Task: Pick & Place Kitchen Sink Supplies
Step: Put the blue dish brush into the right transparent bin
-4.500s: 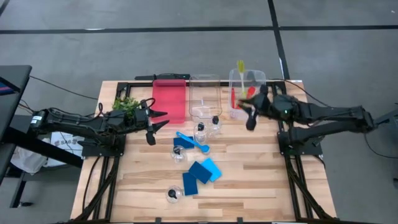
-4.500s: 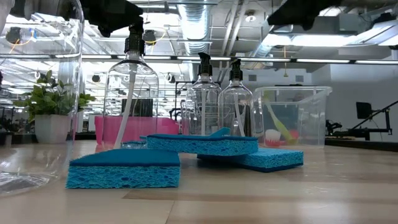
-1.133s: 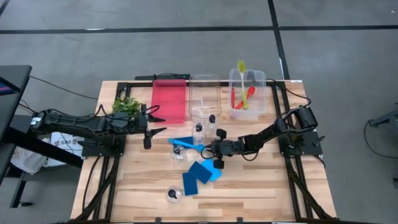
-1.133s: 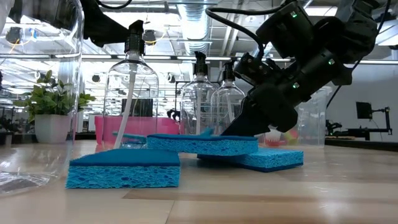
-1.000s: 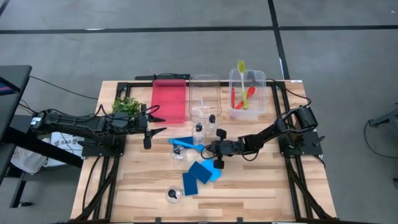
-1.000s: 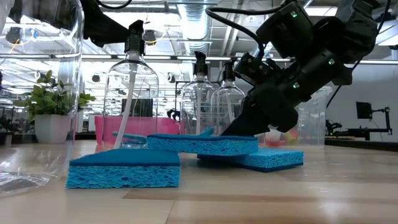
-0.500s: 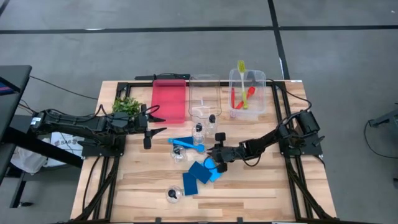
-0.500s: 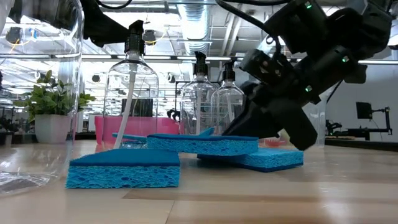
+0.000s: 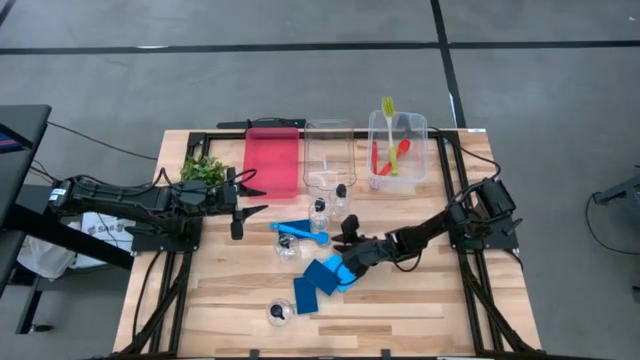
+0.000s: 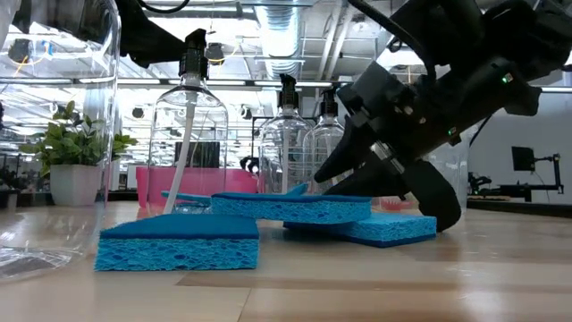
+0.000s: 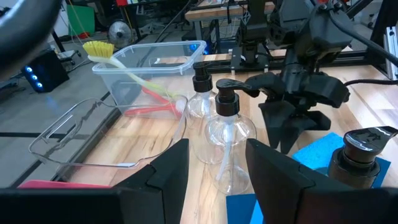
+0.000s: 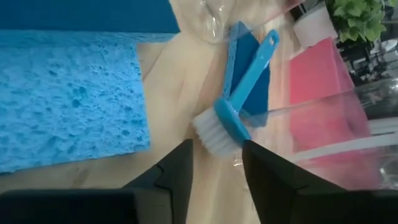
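Note:
Three flat blue sponges (image 9: 322,277) lie overlapping on the table's middle. A blue brush (image 9: 303,230) lies flat beyond them, among several clear black-capped bottles (image 9: 320,209). One more bottle (image 9: 278,312) lies near the near edge. My right gripper (image 9: 347,257) is open and low over the right end of the sponges, with a sponge (image 12: 68,106) and the brush's bristles (image 12: 214,137) before its fingers. My left gripper (image 9: 243,211) waits open near the left edge, facing the bottles (image 11: 230,137). My right gripper comes in low from the table's right, one finger (image 10: 344,170) above the upper sponge (image 10: 290,207) and one (image 10: 438,207) beside the lower sponge's right end (image 10: 407,228). I cannot tell whether either finger touches a sponge.
Along the far edge stand a red tray (image 9: 272,160), a clear bin (image 9: 328,150), and a clear bin (image 9: 398,130) holding a yellow-green and a red brush. A small leafy plant (image 9: 203,168) stands far left. Bare wood lies on the table's near right.
My right gripper has moved a little toward the near edge and come down over the sponges. It has tipped so that its fingers point more level toward the table's left. The sponges and bottles have stayed where they were, but the blue brush has shifted and turned a little.

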{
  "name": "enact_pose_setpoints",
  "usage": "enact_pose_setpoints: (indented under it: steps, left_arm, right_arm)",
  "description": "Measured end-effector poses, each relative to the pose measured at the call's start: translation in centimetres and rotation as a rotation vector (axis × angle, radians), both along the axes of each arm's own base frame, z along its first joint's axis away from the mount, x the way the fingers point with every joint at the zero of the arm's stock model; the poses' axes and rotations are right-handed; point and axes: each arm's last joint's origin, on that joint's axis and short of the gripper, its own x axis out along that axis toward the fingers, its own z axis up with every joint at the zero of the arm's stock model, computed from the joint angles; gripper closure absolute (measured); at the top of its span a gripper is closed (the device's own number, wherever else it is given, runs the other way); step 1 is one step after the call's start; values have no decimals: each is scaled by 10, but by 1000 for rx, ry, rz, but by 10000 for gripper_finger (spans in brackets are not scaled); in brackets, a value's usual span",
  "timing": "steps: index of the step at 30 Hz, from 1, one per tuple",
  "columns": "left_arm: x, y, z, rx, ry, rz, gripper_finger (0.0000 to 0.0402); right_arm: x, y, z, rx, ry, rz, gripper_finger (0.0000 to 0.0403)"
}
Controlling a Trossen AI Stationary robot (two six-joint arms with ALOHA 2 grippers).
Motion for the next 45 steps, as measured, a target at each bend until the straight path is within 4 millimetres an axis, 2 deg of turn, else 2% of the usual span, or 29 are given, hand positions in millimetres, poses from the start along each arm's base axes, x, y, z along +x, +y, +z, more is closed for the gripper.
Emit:
enact_pose_setpoints:
  steps: [6,14,22,45]
  left_arm:
    - [0,0,0,0,0,0,241]
    - [0,0,0,3,0,0,241]
    - [0,0,0,3,0,-1,241]
    - [0,0,0,3,0,0,241]
  right_arm:
    - [8,-6,5,-134,42,53,232]
    - [10,-12,4,-169,112,52,208]
    - [11,-11,4,-185,128,120,210]
    - [18,-19,7,-204,127,174,217]
